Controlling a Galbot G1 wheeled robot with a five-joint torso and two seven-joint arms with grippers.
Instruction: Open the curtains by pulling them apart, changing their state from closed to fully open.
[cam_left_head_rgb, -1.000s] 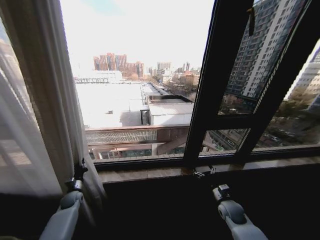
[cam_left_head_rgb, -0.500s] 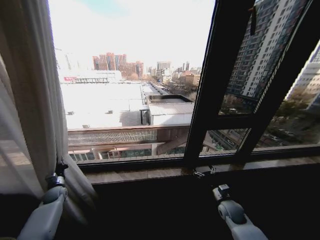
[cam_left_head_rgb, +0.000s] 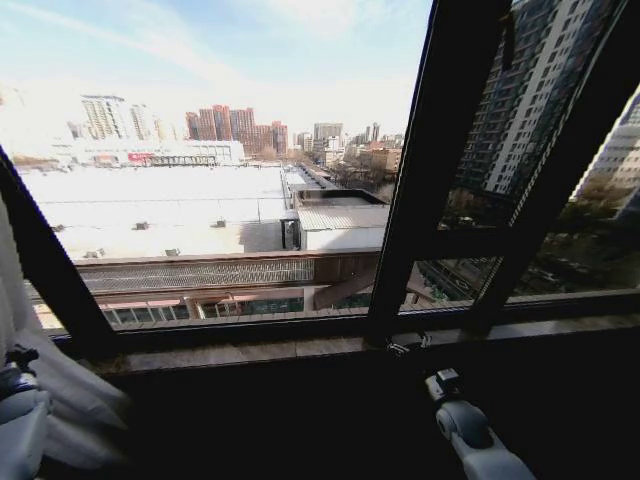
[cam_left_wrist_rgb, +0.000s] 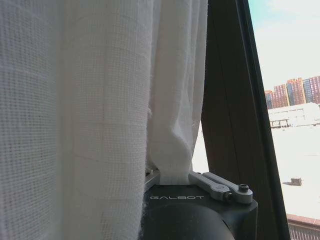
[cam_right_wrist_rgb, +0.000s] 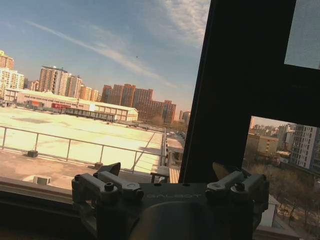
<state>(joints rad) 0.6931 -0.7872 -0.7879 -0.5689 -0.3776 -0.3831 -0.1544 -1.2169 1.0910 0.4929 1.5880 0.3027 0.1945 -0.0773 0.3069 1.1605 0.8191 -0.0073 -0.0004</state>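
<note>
Now bunched at the far left of the window frame (cam_left_head_rgb: 440, 170), the curtains (cam_left_head_rgb: 60, 395), pushed past its slanted left bar. Clamped on a fold of that sheer white fabric (cam_left_wrist_rgb: 172, 160), the left gripper (cam_left_wrist_rgb: 172, 175), low beside the left bar. Parked below the sill (cam_left_head_rgb: 300, 348) near the central bar, the right gripper (cam_right_wrist_rgb: 170, 182), fingers (cam_right_wrist_rgb: 107, 182) spread apart, grasping nothing

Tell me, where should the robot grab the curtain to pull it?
Probably low on the bunched edge folds of the curtain, coming from the window side. There the pleats gather into a narrow fold, and the left hand is pinching it.
</note>
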